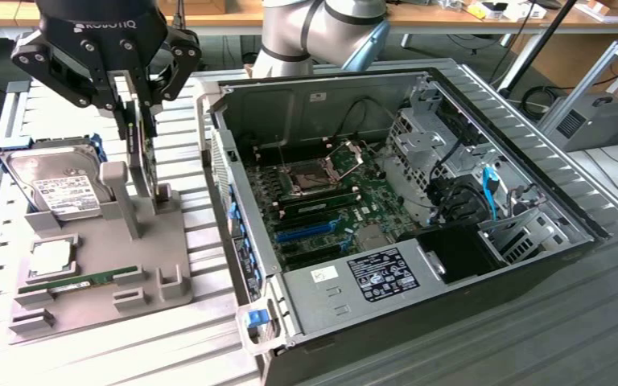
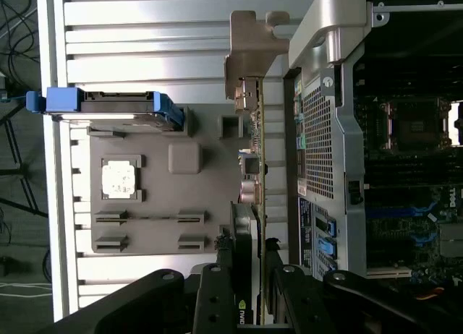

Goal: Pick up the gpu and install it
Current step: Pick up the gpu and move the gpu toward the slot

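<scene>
The gpu (image 1: 150, 165) hangs on edge above the grey holder (image 1: 105, 249) at the exterior view's left, a thin dark card seen edge-on. My gripper (image 1: 138, 112) holds it from above, a finger pressed to each flat side, shut on the card. Its lower edge is clear of the holder. In the wrist view the gpu (image 2: 255, 168) runs away from the gripper (image 2: 249, 265) to its pale metal bracket (image 2: 253, 45), with black fingers (image 2: 217, 290) flanking it.
The open computer case (image 1: 395, 209) lies right beside the holder, with blue expansion slots (image 1: 309, 233) on the motherboard. The holder carries a hard drive (image 1: 57, 185), a processor chip (image 1: 49, 256) and a green memory stick (image 1: 78, 279). The slatted table's edge is nearby.
</scene>
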You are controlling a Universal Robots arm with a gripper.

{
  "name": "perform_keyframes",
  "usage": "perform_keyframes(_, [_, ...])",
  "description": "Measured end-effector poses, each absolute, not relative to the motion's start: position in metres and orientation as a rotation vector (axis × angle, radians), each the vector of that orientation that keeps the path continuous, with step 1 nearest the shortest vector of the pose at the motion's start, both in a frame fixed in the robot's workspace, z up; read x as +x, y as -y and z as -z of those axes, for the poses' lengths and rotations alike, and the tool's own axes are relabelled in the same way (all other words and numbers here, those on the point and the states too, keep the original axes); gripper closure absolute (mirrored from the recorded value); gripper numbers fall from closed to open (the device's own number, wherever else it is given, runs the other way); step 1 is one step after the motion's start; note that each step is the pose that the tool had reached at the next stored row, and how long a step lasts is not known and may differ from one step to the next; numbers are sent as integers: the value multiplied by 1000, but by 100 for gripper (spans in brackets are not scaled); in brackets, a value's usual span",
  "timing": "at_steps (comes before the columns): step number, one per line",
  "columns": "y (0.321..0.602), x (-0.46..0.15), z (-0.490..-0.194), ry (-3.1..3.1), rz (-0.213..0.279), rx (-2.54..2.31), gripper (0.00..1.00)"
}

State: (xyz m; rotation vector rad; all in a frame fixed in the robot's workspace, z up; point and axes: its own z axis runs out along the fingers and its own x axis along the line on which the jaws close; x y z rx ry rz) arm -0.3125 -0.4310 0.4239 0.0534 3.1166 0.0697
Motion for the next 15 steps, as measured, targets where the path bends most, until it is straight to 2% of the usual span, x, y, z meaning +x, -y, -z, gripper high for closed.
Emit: perform_keyframes(15, [431, -282, -424, -3116, -70, 53, 73])
